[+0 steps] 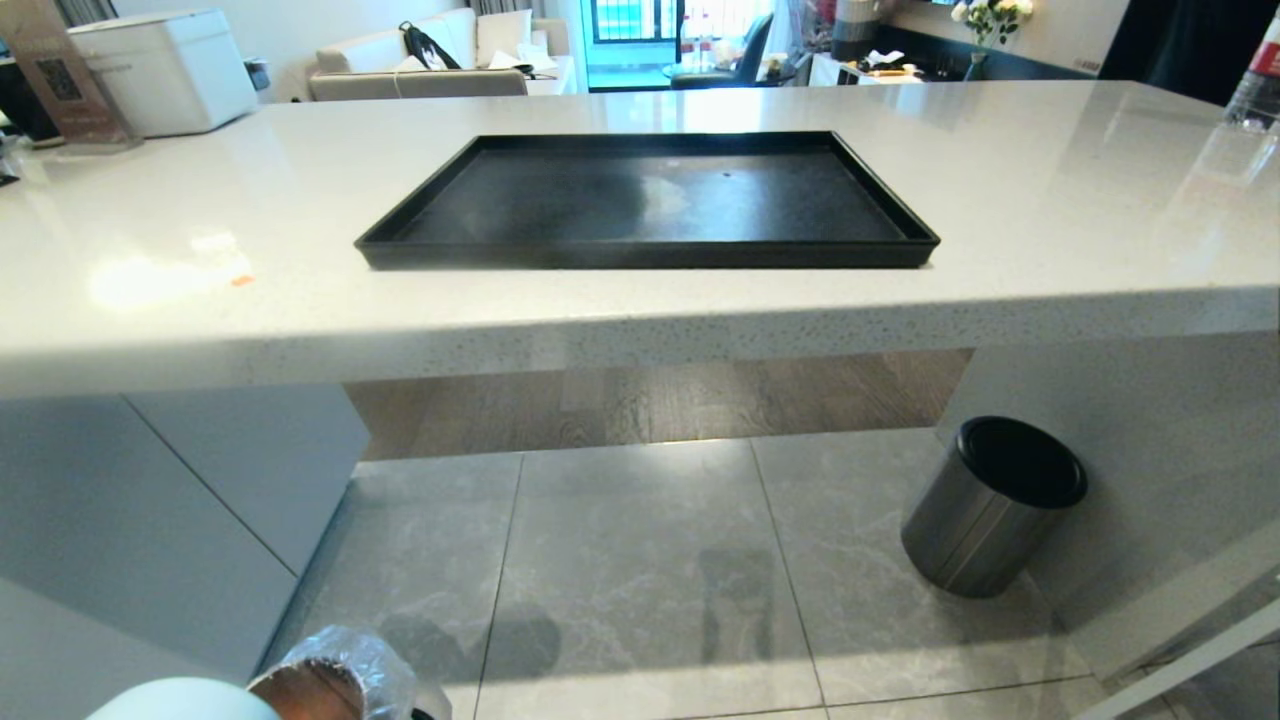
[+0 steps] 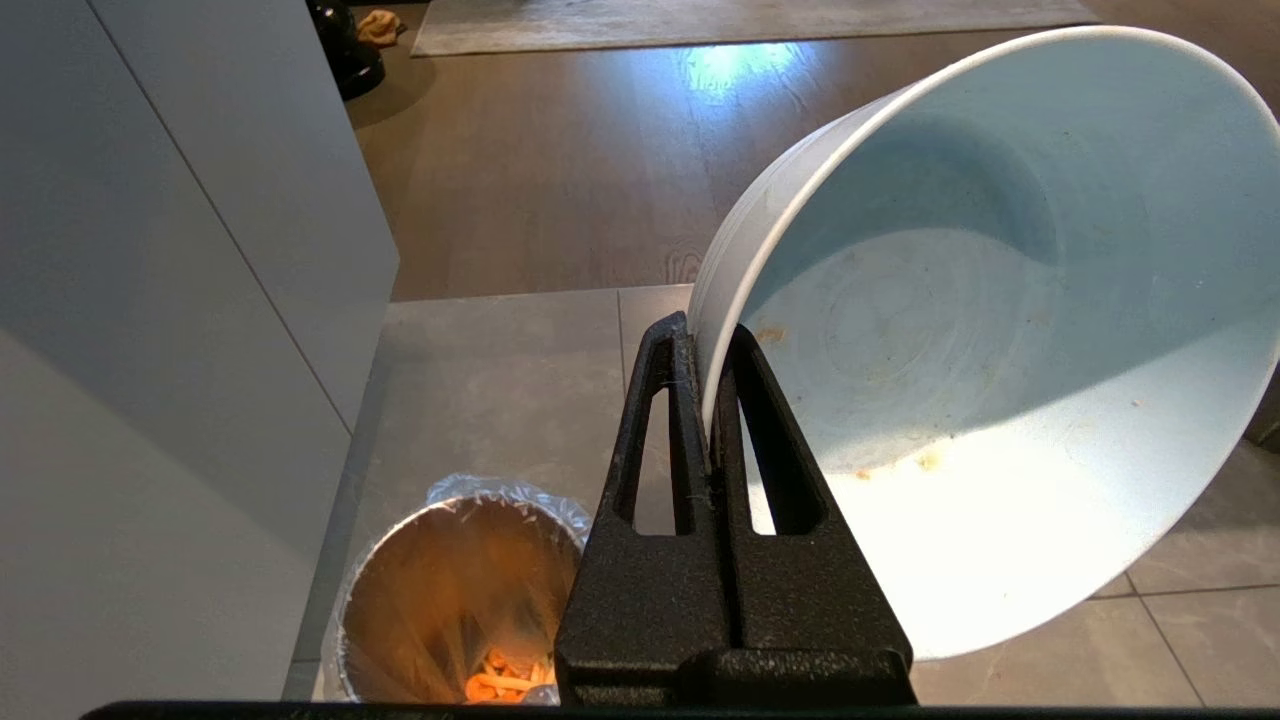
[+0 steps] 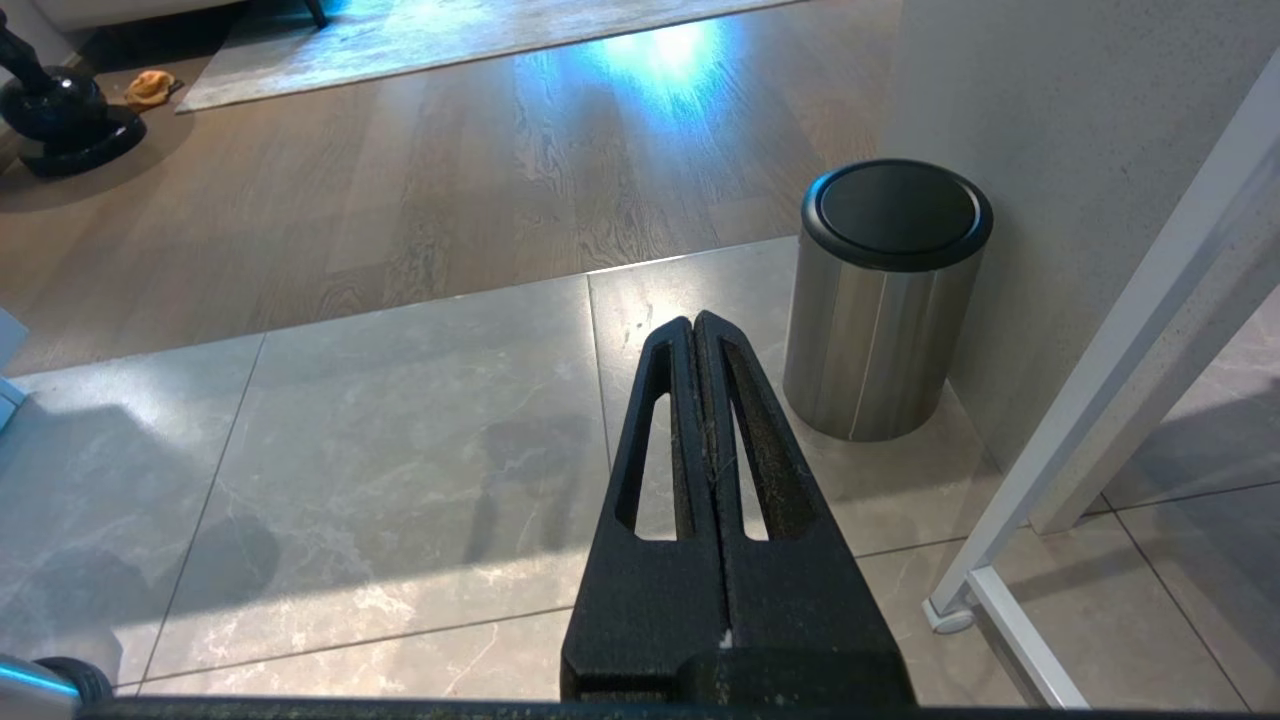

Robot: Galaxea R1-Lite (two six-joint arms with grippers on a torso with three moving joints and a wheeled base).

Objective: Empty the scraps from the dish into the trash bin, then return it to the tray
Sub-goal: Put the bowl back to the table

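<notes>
Beside the bin (image 2: 450, 600), the left gripper (image 2: 708, 370) pinches the tilted dish (image 2: 990, 340) by its rim. Scraps (image 2: 500, 685) lie in the bin; the dish looks emptied, apart from specks. Next: lift it to the tray (image 1: 650, 255). Right gripper (image 3: 695, 345), pressed together, idles.

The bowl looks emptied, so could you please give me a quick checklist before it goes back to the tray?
1. Left gripper pinching the bowl rim: ok.
2. Bowl free of scraps: ok, only smears remain.
3. Scraps inside the lined bin: ok.
4. Tray on the counter, nothing on it: ok.
5. Right gripper shut, holding nothing, out of the way: ok.
6. Bowl clear of the counter edge on the way up: cannot tell.
</notes>
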